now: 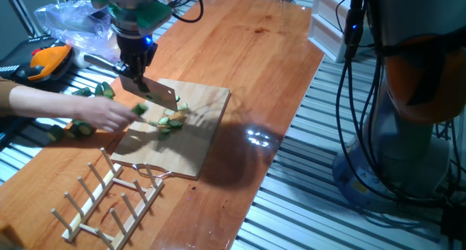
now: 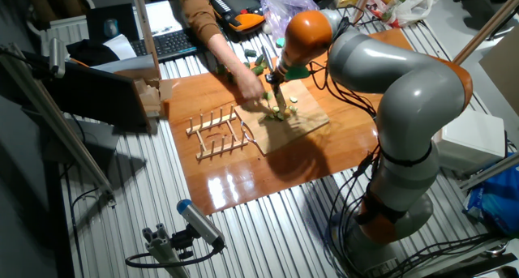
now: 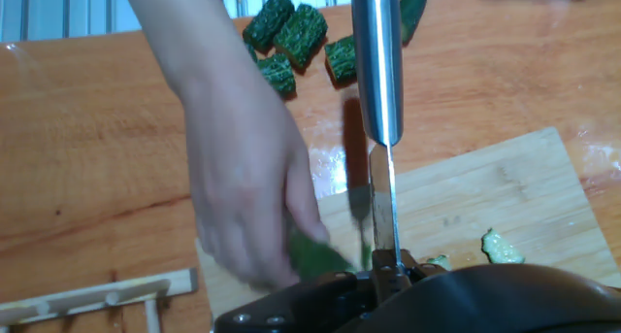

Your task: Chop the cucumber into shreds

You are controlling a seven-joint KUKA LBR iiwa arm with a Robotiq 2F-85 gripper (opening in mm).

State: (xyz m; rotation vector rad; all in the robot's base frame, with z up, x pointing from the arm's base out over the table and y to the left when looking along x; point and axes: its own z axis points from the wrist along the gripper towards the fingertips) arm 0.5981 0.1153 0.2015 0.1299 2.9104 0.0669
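My gripper is shut on the blade of a steel knife, which hangs tilted just above the wooden board. A person's hand holds the cucumber on the board's left part, right beside the blade. The shreds lie on the board to the right of the knife. In the hand view the knife runs up the middle, the hand covers most of the cucumber left of the blade, and the shreds lie at the right.
Several other dark green chunks lie on the table left of the board; they also show in the hand view. A wooden rack stands in front of the board. A plastic bag and an orange device sit at the far left.
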